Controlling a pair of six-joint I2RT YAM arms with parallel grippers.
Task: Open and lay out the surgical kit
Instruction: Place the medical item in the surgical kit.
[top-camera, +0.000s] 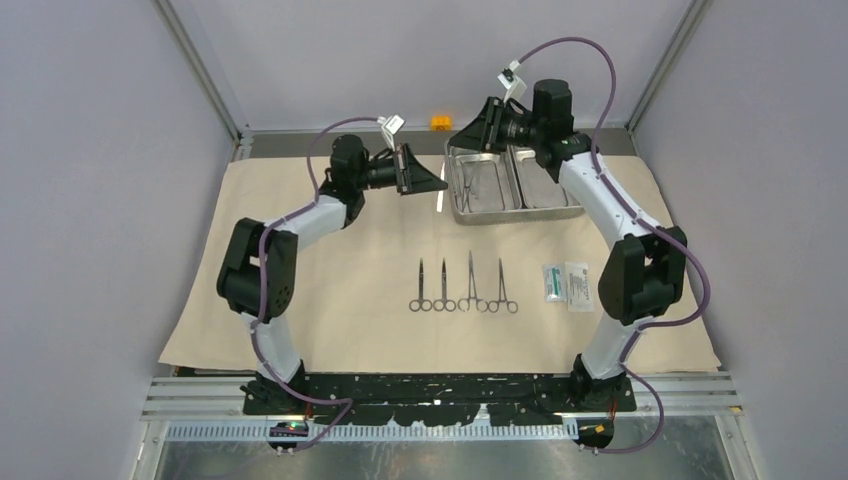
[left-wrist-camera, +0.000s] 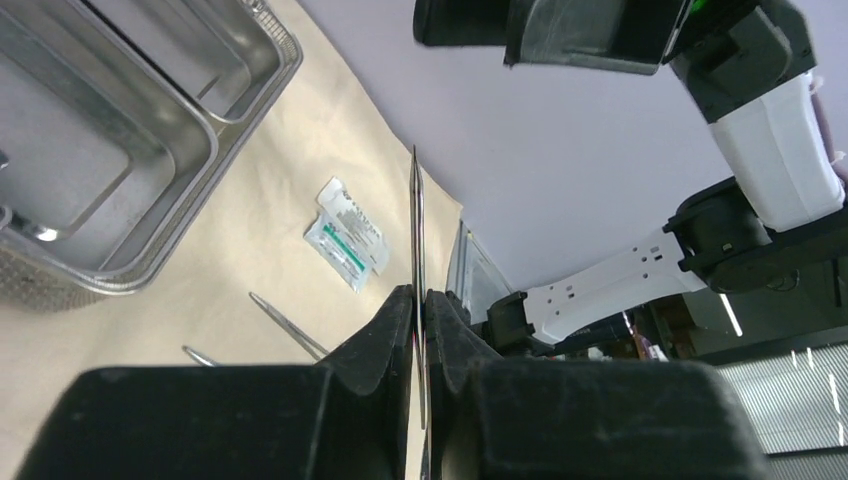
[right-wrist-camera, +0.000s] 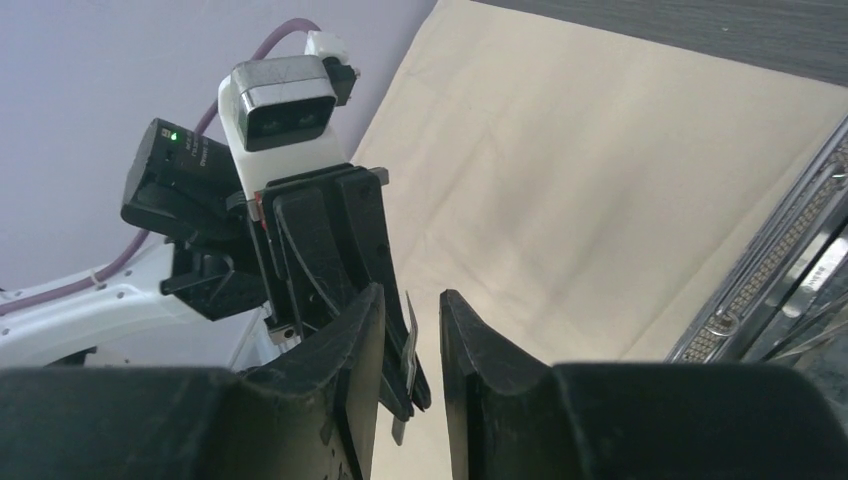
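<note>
The big beige cloth (top-camera: 330, 290) lies spread flat across the table, soft and matte with faint fold creases. At its far edge sits the shiny two-compartment steel tray (top-camera: 515, 214), rectangular with rounded corners and a rolled rim. Its left compartment holds something thin and steel, too small to make out, and the right one's contents cannot be told.

At the middle of the cloth, two pairs of slim steel scissors and two ring-handled clamps (top-camera: 463, 288) lie side by side in a neat row, rings toward the arms and tips toward the tray. Just to their right, two small white and teal packets (top-camera: 566, 284) lie flat and overlapping.

The left gripper (left-wrist-camera: 420, 300) has its black fingers pressed together on slim pointed steel tweezers (left-wrist-camera: 416, 230). They lie crosswise to the fingertips, sticking out on both sides, held in the air just left of the tray. The right gripper (right-wrist-camera: 412, 300) hangs above the tray's far left corner, fingers spread with nothing between them, facing the left gripper.
</note>
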